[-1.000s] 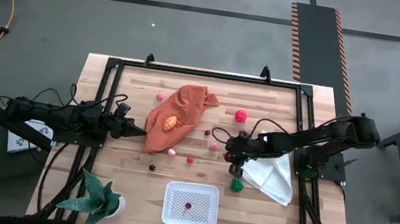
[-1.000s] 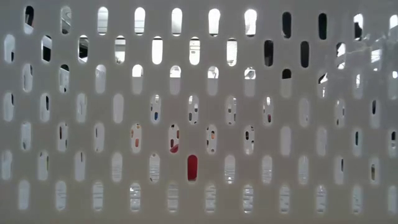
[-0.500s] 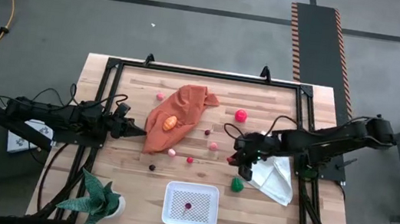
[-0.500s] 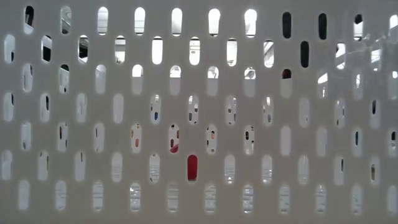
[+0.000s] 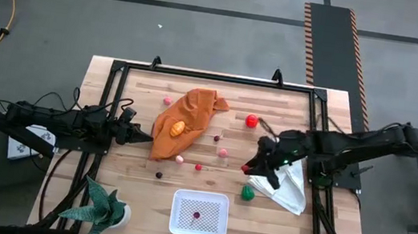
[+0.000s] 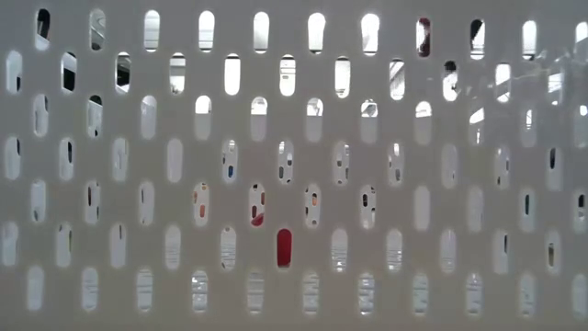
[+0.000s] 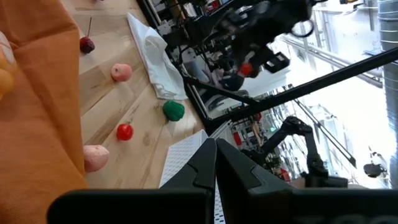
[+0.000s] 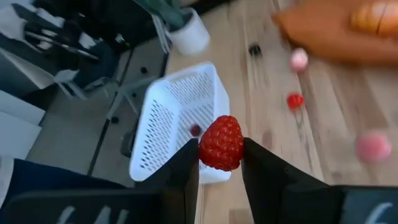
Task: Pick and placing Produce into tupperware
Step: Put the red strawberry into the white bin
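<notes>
Your right gripper point(image 8: 220, 163) pinches a small, light, bumpy strawberry point(image 8: 221, 143) by its sides, up above the table, so carry it gently.

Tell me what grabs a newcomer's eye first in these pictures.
First, the red toy strawberry pinched in the right gripper, held in the air above the table's right half, near the white folded cloth. Next, the big orange cloth at the table's middle, with small produce scattered around it. The white tupperware sits at the near edge, one dark berry inside.
</notes>
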You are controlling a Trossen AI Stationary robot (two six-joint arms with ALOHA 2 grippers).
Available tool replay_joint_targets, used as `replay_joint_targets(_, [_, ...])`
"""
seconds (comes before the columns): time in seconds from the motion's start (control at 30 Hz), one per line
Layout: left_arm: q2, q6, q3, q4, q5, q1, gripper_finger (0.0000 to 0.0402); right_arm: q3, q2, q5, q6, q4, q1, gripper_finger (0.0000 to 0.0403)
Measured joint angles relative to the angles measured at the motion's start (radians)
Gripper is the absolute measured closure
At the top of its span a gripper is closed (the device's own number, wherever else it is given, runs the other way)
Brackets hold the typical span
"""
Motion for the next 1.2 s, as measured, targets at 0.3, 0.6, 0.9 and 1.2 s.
replay_joint_targets(0.3, [0.000,0.000,0.000,0.000,0.000,0.000,0.0401,0.258,-0.059,-0.002,-0.183,-0.250,0.009,0.0315])
replay_joint_targets(0.6, [0.000,0.000,0.000,0.000,0.000,0.000,0.0401,0.529,-0.060,-0.002,-0.365,-0.517,0.017,0.0315])
replay_joint_targets(0.9, [0.000,0.000,0.000,0.000,0.000,0.000,0.0401,0.661,-0.060,-0.013,-0.428,-0.639,0.017,0.0315])
replay_joint_targets(1.2, [0.000,0.000,0.000,0.000,0.000,0.000,0.0401,0.699,-0.058,-0.072,-0.435,-0.627,0.056,0.0315])
